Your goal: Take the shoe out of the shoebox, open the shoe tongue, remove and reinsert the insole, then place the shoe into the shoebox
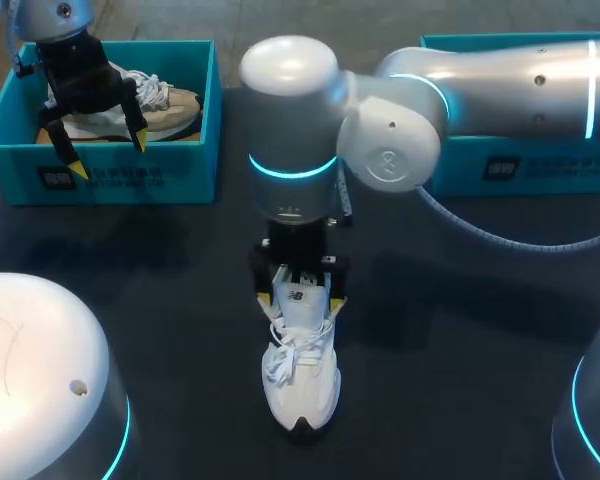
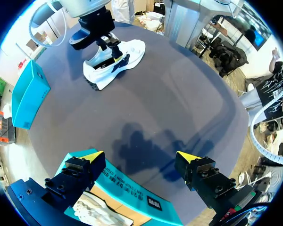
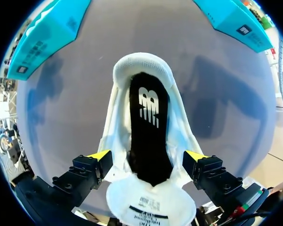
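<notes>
One white sneaker (image 1: 300,385) stands on the dark table (image 1: 460,330), outside the teal shoebox (image 1: 180,175), in the head view. Left wrist view: the left gripper (image 2: 141,156) hangs spread above that shoebox. Right wrist view: the right gripper (image 3: 148,155) straddles the sneaker's collar, fingers apart, tongue (image 3: 148,202) folded back, black insole (image 3: 148,136) inside.

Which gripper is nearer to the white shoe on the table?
Right. The right gripper straddles the white shoe; the left gripper hangs over the teal shoebox, far off.
</notes>
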